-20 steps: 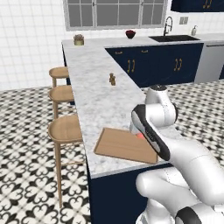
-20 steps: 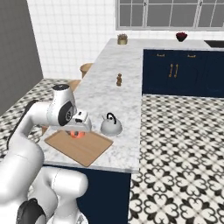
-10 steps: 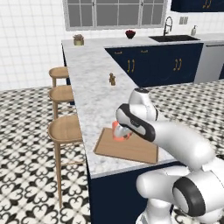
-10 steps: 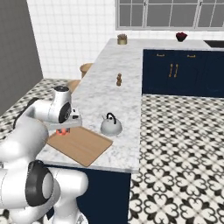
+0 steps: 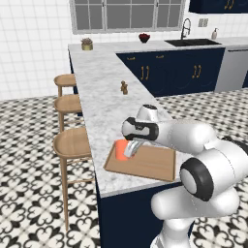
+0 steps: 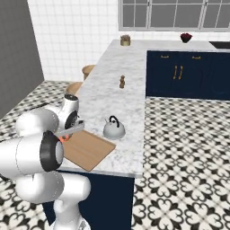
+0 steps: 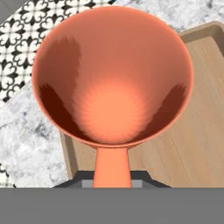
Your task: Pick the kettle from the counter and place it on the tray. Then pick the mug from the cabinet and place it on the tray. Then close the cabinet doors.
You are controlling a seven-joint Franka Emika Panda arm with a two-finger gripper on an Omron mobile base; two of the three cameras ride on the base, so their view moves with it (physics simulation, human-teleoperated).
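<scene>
My gripper (image 5: 130,149) is shut on the orange-red mug (image 5: 120,147), holding it by its handle just above the left end of the wooden tray (image 5: 150,164). In the hand view I look straight into the open mug (image 7: 113,78), with the tray (image 7: 197,131) below and to the right of it. The grey kettle (image 6: 113,129) stands on the marbled counter (image 6: 112,85), just past the tray's (image 6: 90,150) far edge. The mug (image 6: 66,137) peeks out red beside the arm. The cabinet and its doors are in view.
A small brown shaker (image 5: 124,87) stands mid-counter. Wooden stools (image 5: 72,143) line the counter's left side. A plant pot (image 5: 87,44) and a dark bowl (image 5: 144,37) sit at the far end. The counter's front edge runs close below the tray.
The arm has swung left across the tray, carrying the mug from the tray's right side to its left end. The kettle and tray have stayed put.
</scene>
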